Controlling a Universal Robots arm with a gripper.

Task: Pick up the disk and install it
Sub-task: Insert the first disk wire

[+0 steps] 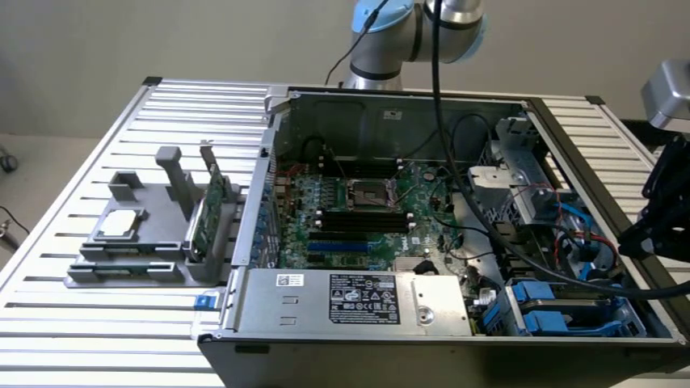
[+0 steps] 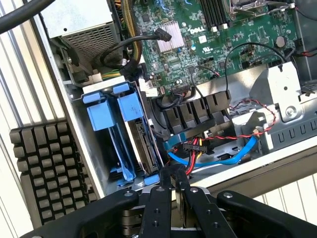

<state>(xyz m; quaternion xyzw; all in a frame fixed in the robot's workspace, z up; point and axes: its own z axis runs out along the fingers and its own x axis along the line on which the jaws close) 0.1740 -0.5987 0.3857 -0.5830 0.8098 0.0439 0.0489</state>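
Hovering just beside the disk, the gripper, narrowly parted and probably holding something, could snag the cables.

1. My arm runs off the exterior view's top edge.
2. My gripper is cut by the wrist picture's edge.
3. The disk stands edge-on, so I cannot see its faces.
4. The label on the power supply is too small for me to read.
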